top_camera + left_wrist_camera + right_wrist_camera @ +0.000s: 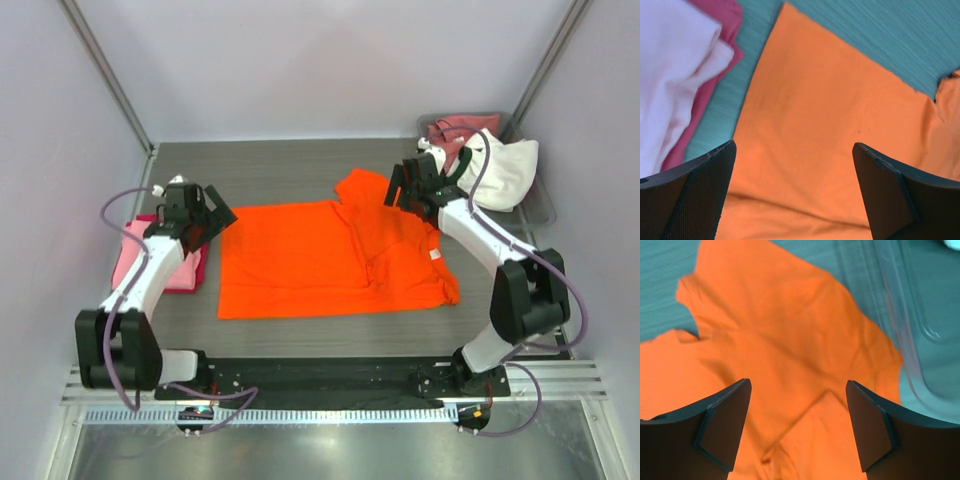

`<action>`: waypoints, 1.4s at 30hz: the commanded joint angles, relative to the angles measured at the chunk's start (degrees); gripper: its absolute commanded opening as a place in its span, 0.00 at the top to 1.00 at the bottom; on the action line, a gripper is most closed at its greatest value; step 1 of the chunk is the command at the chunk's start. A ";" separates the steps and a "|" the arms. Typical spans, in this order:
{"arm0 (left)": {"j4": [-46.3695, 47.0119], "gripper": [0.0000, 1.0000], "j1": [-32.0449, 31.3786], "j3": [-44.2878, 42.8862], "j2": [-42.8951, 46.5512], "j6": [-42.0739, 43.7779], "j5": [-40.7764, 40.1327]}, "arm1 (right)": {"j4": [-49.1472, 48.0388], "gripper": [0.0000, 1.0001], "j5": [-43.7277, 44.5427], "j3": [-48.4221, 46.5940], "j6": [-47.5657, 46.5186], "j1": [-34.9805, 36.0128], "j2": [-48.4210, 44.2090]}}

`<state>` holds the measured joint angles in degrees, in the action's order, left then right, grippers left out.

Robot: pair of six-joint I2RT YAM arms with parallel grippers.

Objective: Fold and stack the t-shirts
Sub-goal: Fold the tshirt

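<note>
Each arm is built from white moulded link shells joined by black cylindrical joint housings. The left arm (150, 272) and the right arm (472, 226) are alike in build. A lavender-grey left cable (104, 215) loops outside the shells from the wrist end to the base; the right cable (578, 295) matches it. The left gripper (226, 216) and the right gripper (392, 192) are black. The left fingers (695, 197) are matt black wedges with a fine mesh-textured inner face. The right fingers (722, 427) show flat bevelled facets.

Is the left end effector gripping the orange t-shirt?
No, the left end effector hangs open above the orange t-shirt, with nothing between its jaws.
</note>
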<state>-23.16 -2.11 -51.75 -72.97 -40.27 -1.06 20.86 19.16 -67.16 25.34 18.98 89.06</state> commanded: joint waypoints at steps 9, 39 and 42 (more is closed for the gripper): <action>1.99 0.10 0.35 -20.22 -25.98 7.31 -3.07 | 3.39 0.26 -10.98 -33.11 -6.88 -3.95 31.07; -1.98 0.23 1.32 -30.87 -41.02 11.00 -2.10 | 10.95 0.99 2.46 -58.35 -10.93 -5.88 53.15; -1.72 0.24 1.32 -31.48 -41.64 10.92 -1.75 | 10.78 0.99 2.55 -58.35 -10.84 -6.15 52.71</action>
<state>-24.75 -1.04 -81.21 -113.86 -30.52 -2.98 31.27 18.17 -124.33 13.91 13.76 143.50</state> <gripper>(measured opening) 0.769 0.022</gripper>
